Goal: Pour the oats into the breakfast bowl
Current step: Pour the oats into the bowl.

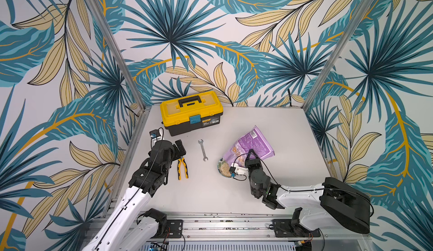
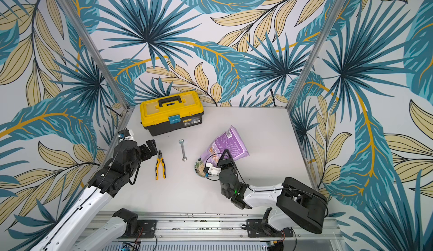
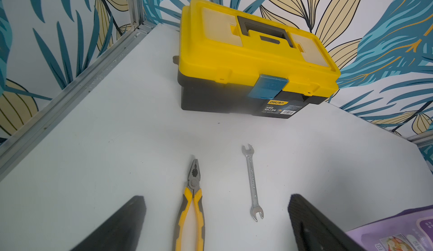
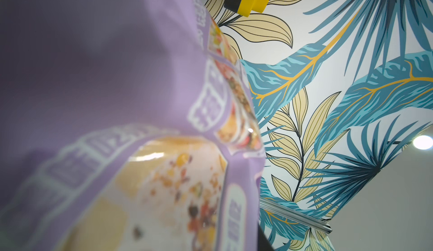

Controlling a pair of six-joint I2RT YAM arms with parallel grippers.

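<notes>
Both top views look steeply down over the whole bench (image 1: 210, 196). The left wrist view faces the far-edge toolbox (image 3: 246, 57); the right wrist view sits close against the pouch (image 4: 93, 62).

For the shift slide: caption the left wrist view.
Open left pincer frames yellow-handled steel pliers and a silver open-ended spanner; closed yellow-lidded black plastic toolbox beyond.

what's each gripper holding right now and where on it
The right gripper grips the purple oat pouch by its near side edge, tipped mouth-down over the bowl. The left gripper is open and holds nothing.
</notes>
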